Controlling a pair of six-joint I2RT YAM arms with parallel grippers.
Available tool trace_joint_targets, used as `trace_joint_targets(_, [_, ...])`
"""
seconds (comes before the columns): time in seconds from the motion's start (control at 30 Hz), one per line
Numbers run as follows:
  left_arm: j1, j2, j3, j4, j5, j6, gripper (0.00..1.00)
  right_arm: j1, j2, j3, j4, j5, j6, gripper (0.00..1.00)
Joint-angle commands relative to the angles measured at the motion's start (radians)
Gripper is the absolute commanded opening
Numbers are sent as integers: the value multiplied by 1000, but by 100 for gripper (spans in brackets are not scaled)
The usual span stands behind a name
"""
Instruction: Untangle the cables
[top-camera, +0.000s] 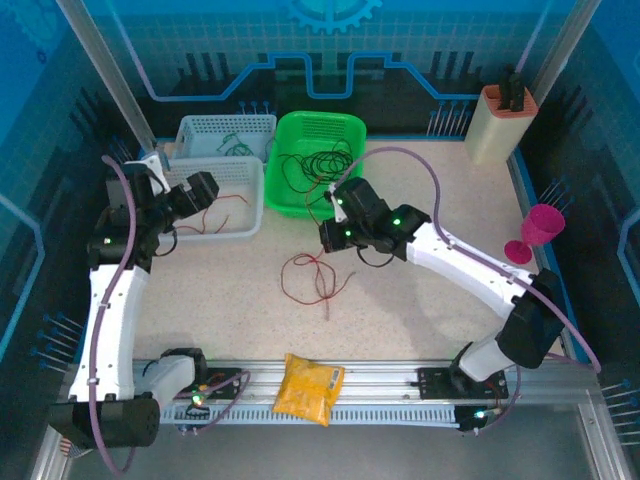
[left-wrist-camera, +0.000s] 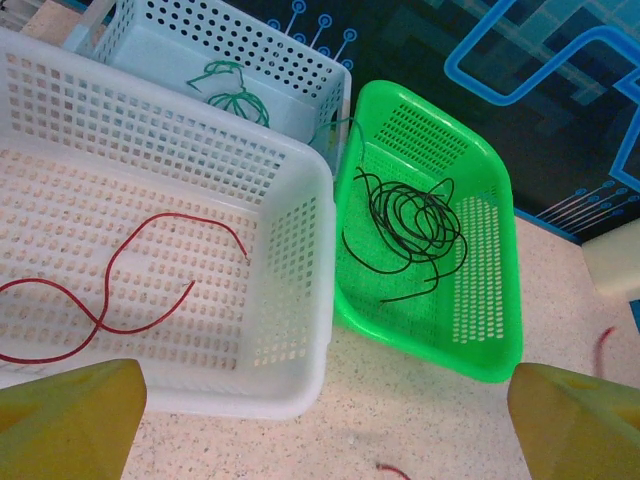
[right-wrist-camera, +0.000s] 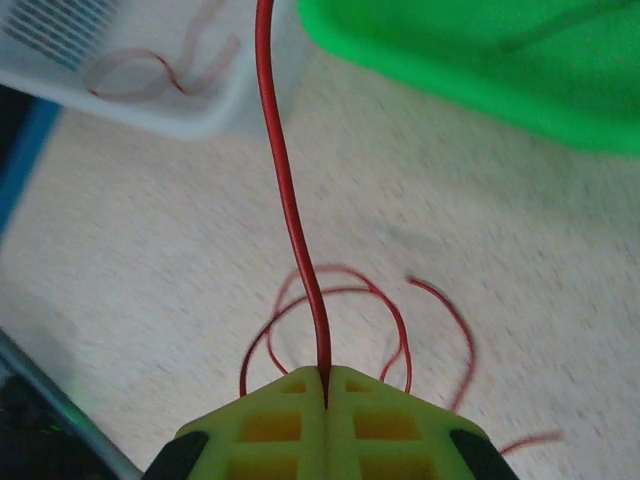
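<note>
One red cable (right-wrist-camera: 288, 210) clamped in right hand (right-wrist-camera: 325, 385), its loops lying on table (top-camera: 400, 320). Left hand (left-wrist-camera: 322, 420) wide, empty, above white basket (left-wrist-camera: 300, 250). Step looks like freeing that strand. Next: lift it clear, likely drop in white basket.

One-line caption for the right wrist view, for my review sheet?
Right gripper shut on a red cable that runs off toward the gap between the white basket and the green basket.

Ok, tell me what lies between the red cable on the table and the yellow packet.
Between red cable and yellow packet: bare tabletop, then the metal rail the packet rests on. The top view shows it.
</note>
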Motion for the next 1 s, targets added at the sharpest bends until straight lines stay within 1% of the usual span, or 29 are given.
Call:
trace_joint_targets(0.0, [3,-12,-19,-41,-3,5,95,30,1,74,96,-6,-2,0])
trace_joint_targets(0.17, [8,-15,-23,-60,-16,8,95,65,71,252,189,0,-28,0])
trace_joint_targets(0.3, [16,-25,-27,-76,-63,11,98,70,134,332,321,-9,-2,0])
trace_joint_targets(0.4, [35,-13,-31,-85,-80,8,98,82,202,428,409,-4,4,0])
trace_joint_targets(0.53, [57,1,-32,-87,-102,-2,98,101,326,576,500,36,-9,0])
trace_joint_targets(0.6, [67,-3,-29,-86,-132,-6,98,101,398,641,502,47,8,0])
trace_joint_targets(0.7, [98,0,-20,-79,-131,-15,98,98,503,694,520,77,31,0])
trace_joint_targets(0.83, [118,17,7,-77,-123,-22,98,95,656,776,495,104,51,0])
trace_joint_targets(0.93, [123,25,23,-81,-147,-10,97,93,761,841,447,125,64,0])
trace_joint_targets(0.97, [126,30,29,-87,-156,-6,98,87,799,880,411,126,69,5])
